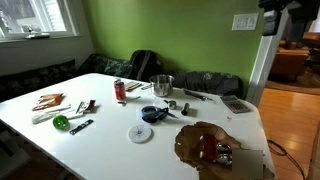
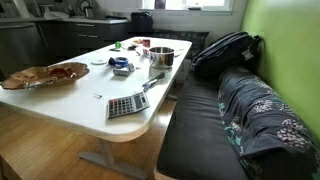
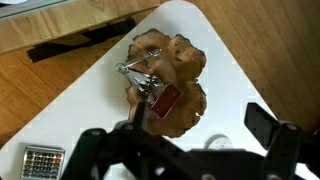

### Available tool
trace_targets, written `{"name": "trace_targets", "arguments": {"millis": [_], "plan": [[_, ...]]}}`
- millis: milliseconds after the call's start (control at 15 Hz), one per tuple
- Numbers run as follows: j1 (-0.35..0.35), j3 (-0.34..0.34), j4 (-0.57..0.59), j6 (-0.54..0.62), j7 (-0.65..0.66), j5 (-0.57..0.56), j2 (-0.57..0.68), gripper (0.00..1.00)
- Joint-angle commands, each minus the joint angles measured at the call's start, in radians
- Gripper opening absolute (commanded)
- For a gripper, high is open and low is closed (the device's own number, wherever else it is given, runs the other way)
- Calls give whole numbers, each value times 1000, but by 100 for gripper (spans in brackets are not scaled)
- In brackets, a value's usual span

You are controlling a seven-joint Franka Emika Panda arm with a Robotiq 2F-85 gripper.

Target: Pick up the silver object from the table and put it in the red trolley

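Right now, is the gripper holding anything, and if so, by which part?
Nothing is held. In the wrist view the gripper is open and empty, above the red trolley on the brown tray.

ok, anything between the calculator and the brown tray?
Yes: a small clip on the white table between calculator and brown tray, in an exterior view.

The end effector (image 3: 182,150) is matte black all over and blurred by nearness in the wrist view. Two blocky fingers (image 3: 272,128) with squared tips join rounded linkage bars and a dark body along the lower edge. In an exterior view the arm (image 1: 270,22) shows black hardware.
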Motion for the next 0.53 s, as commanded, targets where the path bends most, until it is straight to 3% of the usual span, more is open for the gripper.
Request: {"name": "trace_targets", "arguments": {"millis": [0, 267, 467], "plan": [[-15, 11, 2, -6, -7, 6, -2, 100], [-15, 11, 2, -6, -7, 6, -2, 100], [-90, 25, -49, 121, 96, -10, 20, 100]]}}
